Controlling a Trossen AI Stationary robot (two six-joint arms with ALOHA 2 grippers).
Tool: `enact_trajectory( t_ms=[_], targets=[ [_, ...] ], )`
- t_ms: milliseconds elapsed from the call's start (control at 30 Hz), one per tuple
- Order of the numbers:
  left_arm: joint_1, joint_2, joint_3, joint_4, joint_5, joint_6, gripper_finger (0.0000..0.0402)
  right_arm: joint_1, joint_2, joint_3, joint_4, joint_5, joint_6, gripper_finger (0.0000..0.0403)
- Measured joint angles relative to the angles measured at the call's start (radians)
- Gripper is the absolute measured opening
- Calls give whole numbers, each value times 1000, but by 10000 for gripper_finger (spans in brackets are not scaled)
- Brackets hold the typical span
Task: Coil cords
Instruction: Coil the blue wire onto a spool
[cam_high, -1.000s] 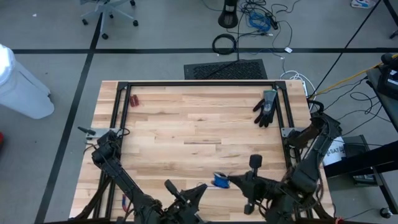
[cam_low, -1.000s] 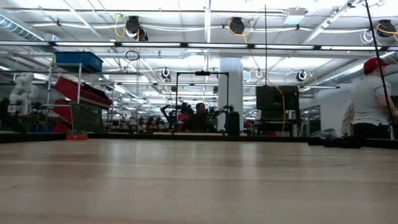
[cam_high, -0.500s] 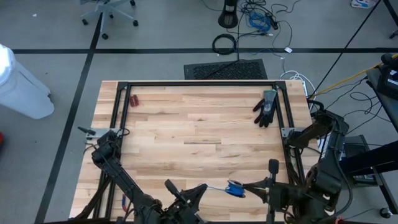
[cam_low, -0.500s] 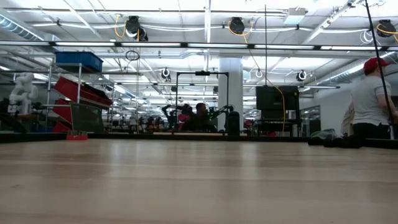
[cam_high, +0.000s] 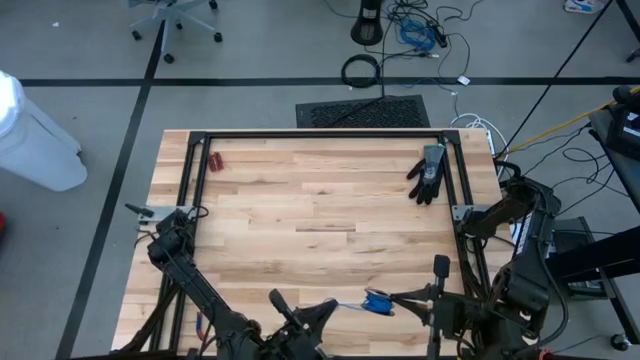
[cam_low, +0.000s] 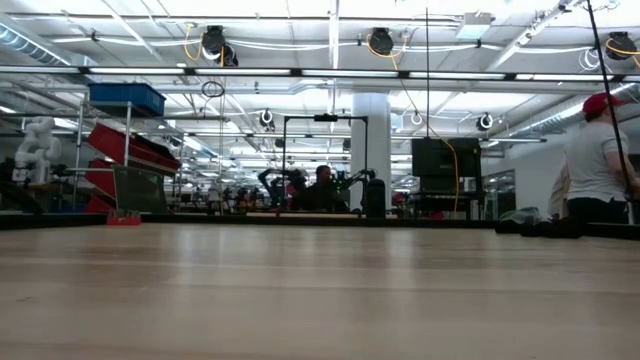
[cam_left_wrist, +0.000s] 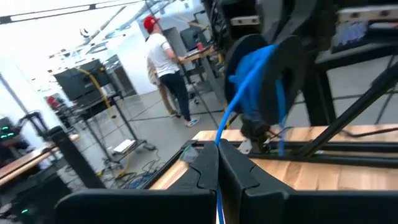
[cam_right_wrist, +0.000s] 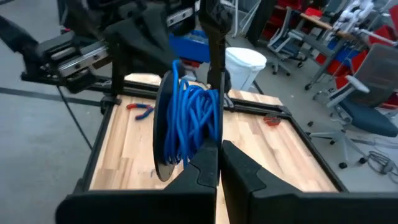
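- Since a second ago, the right gripper (cam_high: 392, 299) has carried the blue cords (cam_high: 377, 301) rightward along the bench (cam_high: 300, 200) front edge.
- Right jaws clench the coil.
- Left gripper (cam_high: 333, 304) jaws clench the cord's strand.

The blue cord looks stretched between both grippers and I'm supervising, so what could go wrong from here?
1. The blue cord runs taut from the left gripper to the coil at the right gripper; more pull might slip it or loosen wraps.
2. Both grippers work at the table's near edge, so a dropped coil could fall off.
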Motion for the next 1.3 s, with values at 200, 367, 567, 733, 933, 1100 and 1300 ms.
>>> enact_trajectory(
  t_ms=[200, 367, 567, 733, 933, 1100, 1300],
  targets=[
    [27, 1, 0, -78, 64, -106, 1, 0, 0, 0, 107, 22, -88, 0],
    [56, 1, -1, -173, 68, -197, 1, 0, 0, 0, 208, 19, -170, 0],
    [76, 2, -1, -258, 148, -305, 2, -3, 0, 0, 230, 24, -191, 0],
    [78, 2, -1, -264, 181, -324, 22, -10, 0, 0, 231, 30, -193, 0],
    [64, 1, -1, -295, 180, -324, 75, -14, -15, 0, 230, 50, -209, 0],
    [54, 2, -1, -282, 157, -325, 88, -13, -37, 0, 230, 53, -215, 0],
    [33, 1, -1, -283, 155, -324, 88, -13, -45, 0, 265, 60, -264, 0]
  ],
)
